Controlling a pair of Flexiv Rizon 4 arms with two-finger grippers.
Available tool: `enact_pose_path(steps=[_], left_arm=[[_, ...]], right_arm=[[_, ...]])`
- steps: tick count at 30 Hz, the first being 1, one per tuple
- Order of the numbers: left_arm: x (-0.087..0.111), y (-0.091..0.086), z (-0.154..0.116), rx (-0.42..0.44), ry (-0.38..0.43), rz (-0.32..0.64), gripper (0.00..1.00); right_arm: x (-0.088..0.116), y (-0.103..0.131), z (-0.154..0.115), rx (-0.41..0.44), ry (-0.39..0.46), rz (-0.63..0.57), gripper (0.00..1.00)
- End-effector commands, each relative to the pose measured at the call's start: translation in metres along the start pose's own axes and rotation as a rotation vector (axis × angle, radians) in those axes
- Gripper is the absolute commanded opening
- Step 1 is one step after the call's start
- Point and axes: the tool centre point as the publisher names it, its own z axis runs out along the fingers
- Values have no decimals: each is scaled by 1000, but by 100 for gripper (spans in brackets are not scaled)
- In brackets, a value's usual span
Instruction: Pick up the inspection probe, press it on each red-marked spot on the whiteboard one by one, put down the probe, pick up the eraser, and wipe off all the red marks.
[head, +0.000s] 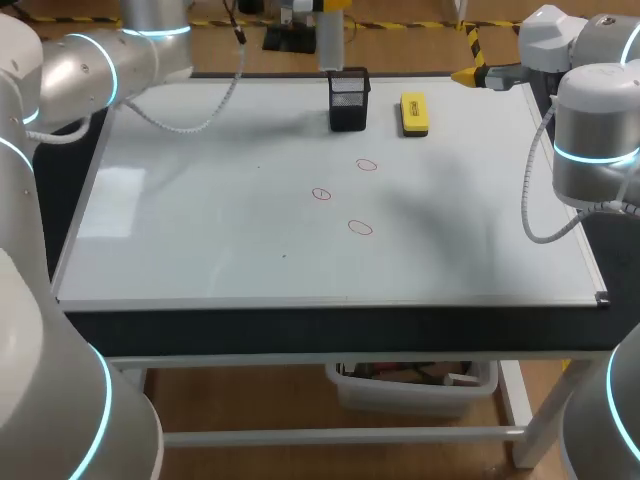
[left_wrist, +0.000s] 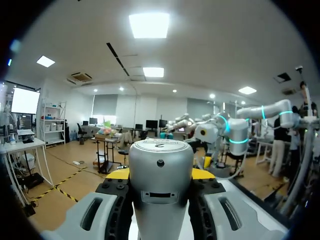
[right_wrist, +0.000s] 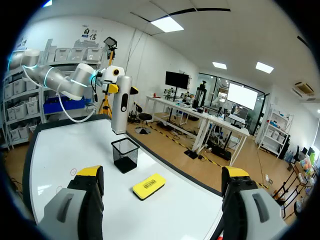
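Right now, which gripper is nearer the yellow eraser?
Right. The right gripper is off the far right corner, eraser just ahead of it; the left gripper is behind the black holder, farther away.

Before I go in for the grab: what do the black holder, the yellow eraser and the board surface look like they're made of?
Black holder: looks like wire mesh, probably metal, matt; its walls are see-through. Yellow eraser: seems to be a smooth plastic shell with a dark underside, perhaps felt. Whiteboard: glossy white and hard-looking; it shows pale reflections.
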Motion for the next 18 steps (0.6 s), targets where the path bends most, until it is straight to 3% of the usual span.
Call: enact_pose_path(steps=[1,18], left_arm=[[40,-9,-30,-31,-162,4,0],[82,2,-153,-22,-390,18,0]], right_arm=[[0,0,0,1,1,0,100],[0,0,0,1,1,0,100]])
